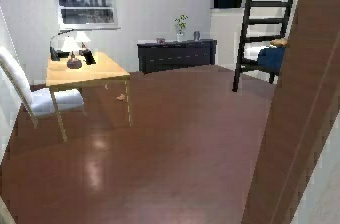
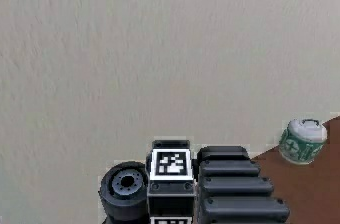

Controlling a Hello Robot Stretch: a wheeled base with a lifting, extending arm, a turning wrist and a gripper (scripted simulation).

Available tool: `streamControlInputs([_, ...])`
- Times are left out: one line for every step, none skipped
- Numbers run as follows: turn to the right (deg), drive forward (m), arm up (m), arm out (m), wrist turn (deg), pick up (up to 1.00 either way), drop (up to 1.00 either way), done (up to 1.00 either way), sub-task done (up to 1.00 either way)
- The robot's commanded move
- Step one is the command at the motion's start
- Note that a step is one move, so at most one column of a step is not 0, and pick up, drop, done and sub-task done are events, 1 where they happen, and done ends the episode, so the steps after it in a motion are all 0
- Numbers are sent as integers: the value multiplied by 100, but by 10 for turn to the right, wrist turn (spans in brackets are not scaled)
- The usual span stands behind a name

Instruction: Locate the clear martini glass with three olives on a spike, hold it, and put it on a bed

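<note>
A dark-framed bunk bed (image 1: 263,45) with a ladder and blue bedding stands at the far right of the forward view. In the arm side view the arm's dark ribbed bar (image 2: 236,185) rises from the bottom edge, with a white marked square (image 2: 171,163) beside it. Left of the square sits the gripper's (image 2: 126,190) dark round body, close to a pale wall. Its far end is hard to make out, so I cannot tell whether it holds anything.
A wooden desk (image 1: 86,72) with a lamp and small dark items stands far left, with a white chair (image 1: 38,92) beside it. A dark dresser (image 1: 176,53) with a plant lines the back wall. A brown door panel (image 1: 308,120) fills the near right. A white-green jar (image 2: 304,141) sits on the floor.
</note>
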Motion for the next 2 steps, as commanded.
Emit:
streamControlInputs([-30, 0, 0, 0, 0, 0, 0, 0, 0])
streamControlInputs([0, 65, 0, 0, 0, 0, 0, 0, 0])
